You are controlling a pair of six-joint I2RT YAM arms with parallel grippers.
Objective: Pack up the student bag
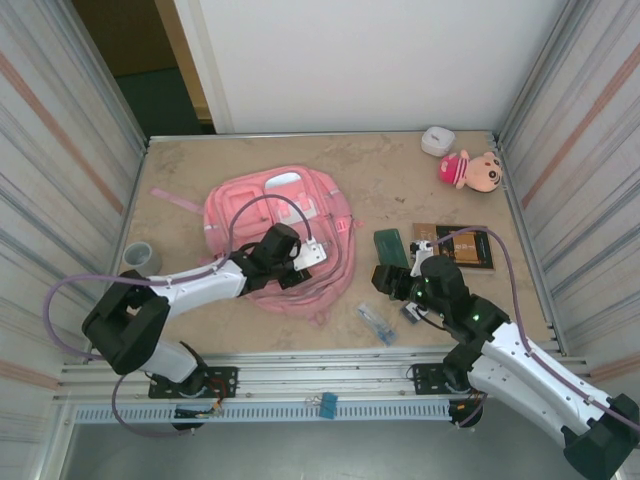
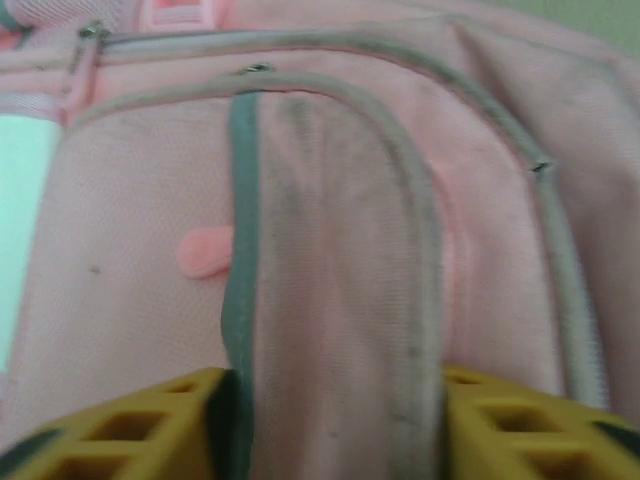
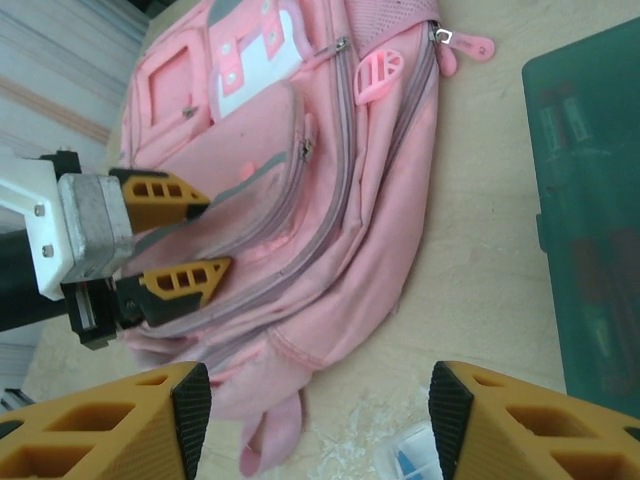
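Note:
The student bag (image 1: pixel 262 215), a big pink backpack with white patches, lies flat on the table left of centre. My left gripper (image 1: pixel 303 258) rests on its near front pocket. The yellow fingers (image 2: pixel 150 430) pinch a raised fold of pink fabric with grey zip trim (image 2: pixel 335 300). The right wrist view shows the same grip (image 3: pixel 200 238), with the bag (image 3: pixel 330 200) spreading beyond it. My right gripper (image 1: pixel 385 280) hovers open just right of the bag's near edge. Its fingers (image 3: pixel 120 420) span bare table and a pink strap end (image 3: pixel 265 440).
A dark green case (image 1: pixel 391 247) (image 3: pixel 590 220) and a brown book (image 1: pixel 462 245) lie right of the bag. A clear packet with blue contents (image 1: pixel 377 323) (image 3: pixel 410 460) sits near the front. A plush doll (image 1: pixel 470 170) and a small white object (image 1: pixel 437 140) are at the back right, and a tape roll (image 1: pixel 142 258) at the left.

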